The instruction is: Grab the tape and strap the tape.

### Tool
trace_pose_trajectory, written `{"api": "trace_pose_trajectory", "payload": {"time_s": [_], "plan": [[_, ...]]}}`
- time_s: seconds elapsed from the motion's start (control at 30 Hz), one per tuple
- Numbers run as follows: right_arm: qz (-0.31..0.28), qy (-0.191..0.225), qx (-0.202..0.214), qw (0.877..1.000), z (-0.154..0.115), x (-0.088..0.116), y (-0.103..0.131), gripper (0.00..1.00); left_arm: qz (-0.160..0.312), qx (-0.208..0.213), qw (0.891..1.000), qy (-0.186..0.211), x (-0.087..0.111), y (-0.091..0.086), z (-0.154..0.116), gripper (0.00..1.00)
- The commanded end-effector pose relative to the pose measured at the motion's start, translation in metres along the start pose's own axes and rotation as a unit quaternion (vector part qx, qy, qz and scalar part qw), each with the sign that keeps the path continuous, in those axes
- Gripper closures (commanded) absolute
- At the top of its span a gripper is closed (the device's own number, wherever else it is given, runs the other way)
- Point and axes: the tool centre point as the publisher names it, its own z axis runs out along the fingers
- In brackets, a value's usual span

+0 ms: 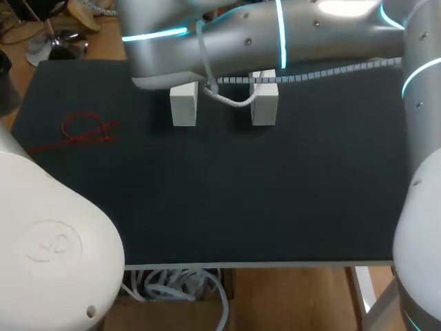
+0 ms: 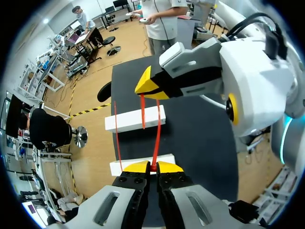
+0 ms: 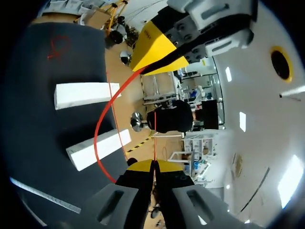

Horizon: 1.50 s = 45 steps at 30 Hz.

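A loose red tape (image 1: 86, 131) lies flat near the left edge of the black mat (image 1: 227, 200), well apart from everything else. Toward the middle of the far side stand two white blocks side by side with a gap between them: the left white block (image 1: 183, 105) and the right white block (image 1: 264, 103). A white coiled cable (image 1: 234, 100) sags between them from the grey arm links above.

The left wrist view shows the left gripper (image 2: 153, 166) with its yellow tips pressed together, pinching a strand of the held red tape (image 2: 143, 112) between them. That tape rises from the tips in a narrow loop over the two blocks and runs up to the other arm's gripper, which grips it just ahead. Whether the loop touches either block cannot be told.

In the right wrist view, the right gripper (image 3: 154, 164) also has its tips closed tight, with a thin red strand nipped between them. From there the tape curves out in a wide bow beside the blocks and up to the left gripper's yellow tip.
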Motion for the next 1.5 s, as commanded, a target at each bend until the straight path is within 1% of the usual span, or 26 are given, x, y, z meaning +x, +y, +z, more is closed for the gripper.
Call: {"api": "trace_pose_trajectory", "payload": {"time_s": [0.03, 0.2, 0.37, 0.47, 0.6, 0.93, 1.1, 1.33, 1.5], "plan": [[-0.016, -0.013, 0.020, 1.000, 0.004, -0.001, 0.005, 1.00, -0.001, -0.002, 1.000, 0.001, -0.001, -0.001, -0.001, 1.00], [-0.031, -0.020, -0.001, 0.999, 0.008, -0.003, 0.002, 1.00, -0.001, -0.002, 1.000, 0.001, -0.001, -0.001, -0.001, 1.00], [-0.036, -0.018, -0.026, 0.999, 0.010, 0.000, 0.002, 1.00, -0.001, -0.002, 1.000, 0.001, -0.001, -0.001, -0.001, 1.00], [-0.049, -0.035, -0.039, 0.997, 0.007, -0.001, 0.003, 1.00, -0.001, -0.002, 1.000, 0.001, -0.001, -0.001, -0.001, 1.00], [-0.056, -0.041, -0.050, 0.996, 0.006, -0.001, 0.003, 1.00, -0.001, -0.002, 1.000, 0.001, -0.001, -0.001, -0.001, 1.00], [-0.062, -0.046, -0.049, 0.996, 0.008, 0.002, -0.005, 1.00, -0.001, -0.002, 1.000, 0.001, -0.001, -0.001, -0.001, 1.00], [-0.072, -0.065, -0.045, 0.994, 0.008, 0.001, 0.001, 1.00, -0.001, -0.002, 1.000, 0.001, -0.001, -0.001, -0.001, 1.00], [-0.096, -0.095, -0.035, 0.990, 0.006, 0.004, 0.008, 1.00, -0.001, -0.002, 1.000, 0.001, -0.001, -0.001, -0.001, 1.00], [-0.089, -0.110, -0.028, 0.990, 0.007, 0.007, 0.010, 1.00, -0.001, -0.002, 1.000, 0.001, -0.001, -0.001, -0.001, 1.00]]}}
